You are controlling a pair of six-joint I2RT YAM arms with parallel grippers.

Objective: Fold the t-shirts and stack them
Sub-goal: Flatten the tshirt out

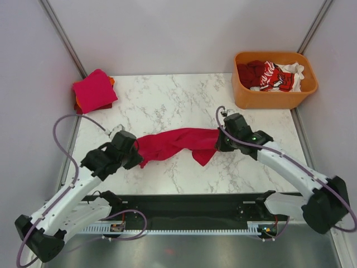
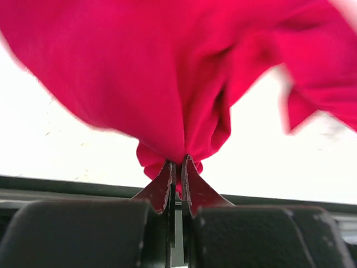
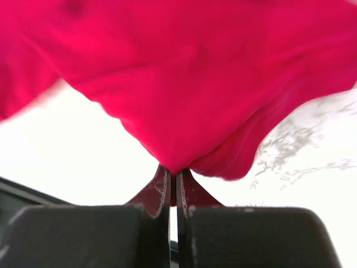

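Crimson t-shirt [image 1: 175, 144] is strung between both arms over the middle of the marble table [image 1: 167, 103]. It's bunched into a rope and sagging, with a loose flap hanging near the right end; can't tell if the flap touches the top.

Left gripper [image 2: 177, 167]: jaws pinched almost fully together on a gathered wad at the shirt's left end. Right gripper [image 3: 173, 177]: same, clamped on a fold at the right end, only a sliver of gap.

Folded stack [image 1: 93, 89], pink-red on top with orange under it, sits at the back-left corner. More shirts [image 1: 272, 75] (dark red, red/white print, white) are heaped in the orange tub [image 1: 268, 101], back right.

Handling, my read:
- Light, limp, zero stiffness, so it drapes and twists wherever unsupported.
- Unlikely to slip once clamped, but the bunching hides the edges.
- Both holds look like arbitrary wads, not corners.
- Better holds are the shoulder seams or hem corners, so it hangs flat before lay-down.
- Can't tell which end is the collar.
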